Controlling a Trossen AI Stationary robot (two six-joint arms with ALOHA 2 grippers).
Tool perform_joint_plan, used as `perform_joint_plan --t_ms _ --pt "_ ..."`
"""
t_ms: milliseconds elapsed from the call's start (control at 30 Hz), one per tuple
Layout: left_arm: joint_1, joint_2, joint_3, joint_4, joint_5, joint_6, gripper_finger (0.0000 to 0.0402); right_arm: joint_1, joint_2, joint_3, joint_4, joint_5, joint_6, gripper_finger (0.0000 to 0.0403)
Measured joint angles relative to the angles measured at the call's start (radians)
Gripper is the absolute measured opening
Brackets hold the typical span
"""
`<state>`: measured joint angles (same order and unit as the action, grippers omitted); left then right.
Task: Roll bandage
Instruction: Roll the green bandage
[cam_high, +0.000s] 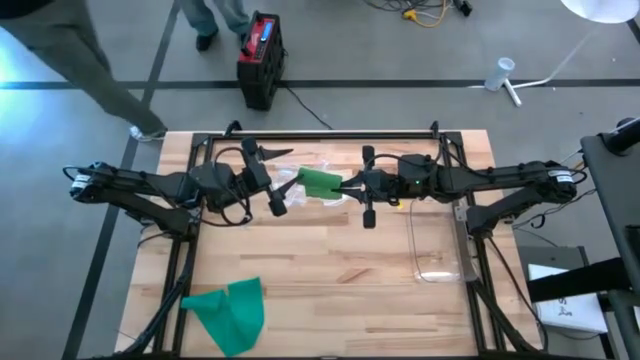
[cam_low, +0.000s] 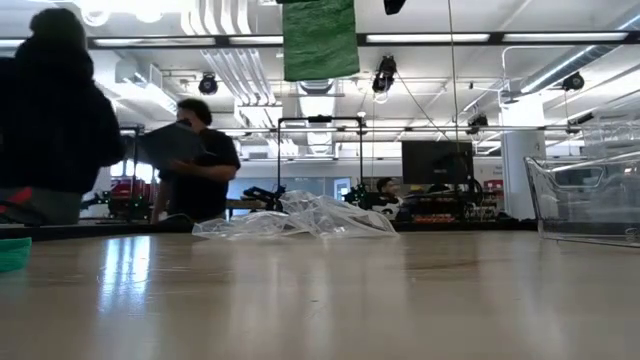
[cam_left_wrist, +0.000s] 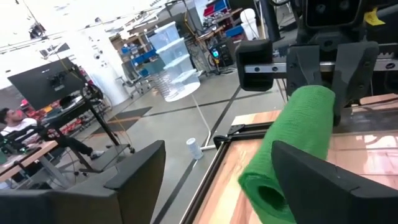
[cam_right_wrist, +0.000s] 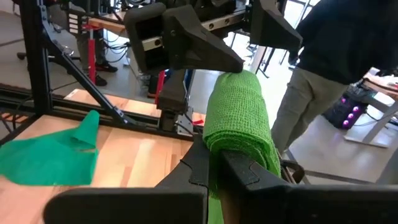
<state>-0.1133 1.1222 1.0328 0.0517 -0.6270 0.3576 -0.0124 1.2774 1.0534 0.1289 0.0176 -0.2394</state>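
A green bandage roll (cam_high: 320, 183) hangs high over the middle of the table, between my two grippers. It shows at the top of the low view as the green roll (cam_low: 320, 40). My right gripper (cam_right_wrist: 217, 168) comes level from the table's right and is shut on the roll's right end. My left gripper (cam_left_wrist: 217, 162) comes level from the left and stands open, with the roll's hollow free end (cam_left_wrist: 267, 196) between its fingers, close beside one of them (cam_left_wrist: 323, 177). A second green bandage (cam_high: 232, 312) lies loose and crumpled on the near left of the table. My left gripper: one finger (cam_left_wrist: 323, 177) lies right beside the roll's free end, but I cannot tell whether it touches it. My right gripper holds the roll's right end (cam_right_wrist: 214, 186) between its two shut fingers, level from the table's right and along the roll. A strip of green shows between the fingers; the roll's bulk (cam_right_wrist: 239, 118) reaches past them toward the left gripper, lifted clear of the table.
A crumpled clear plastic wrapper (cam_low: 300, 220) lies on the table below the roll, toward the far edge. A clear plastic container (cam_high: 440, 245) stands at the right. People (cam_low: 60, 110) stand beyond the far left of the table, where a red and black box (cam_high: 262, 55) sits on the floor.
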Motion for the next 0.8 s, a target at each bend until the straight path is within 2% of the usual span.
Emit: perform_joint_plan --t_ms 233,433,567,800 --pt "0.000 -0.010 0.000 0.009 0.006 -0.003 0.0274 0.000 0.000 0.000 0.002 -0.003 -0.007 0.0003" --pt "-0.004 -0.011 0.001 0.021 0.152 -0.025 0.0268 -0.001 0.000 0.000 0.003 0.005 -0.008 0.0003" --pt "-0.004 -0.005 0.001 0.025 0.163 -0.030 0.0270 -0.001 0.000 0.000 0.003 0.000 -0.008 0.0003" --pt "0.011 -0.004 0.001 0.003 0.139 -0.033 0.0269 0.000 0.000 0.000 0.003 -0.127 -0.007 0.0003"
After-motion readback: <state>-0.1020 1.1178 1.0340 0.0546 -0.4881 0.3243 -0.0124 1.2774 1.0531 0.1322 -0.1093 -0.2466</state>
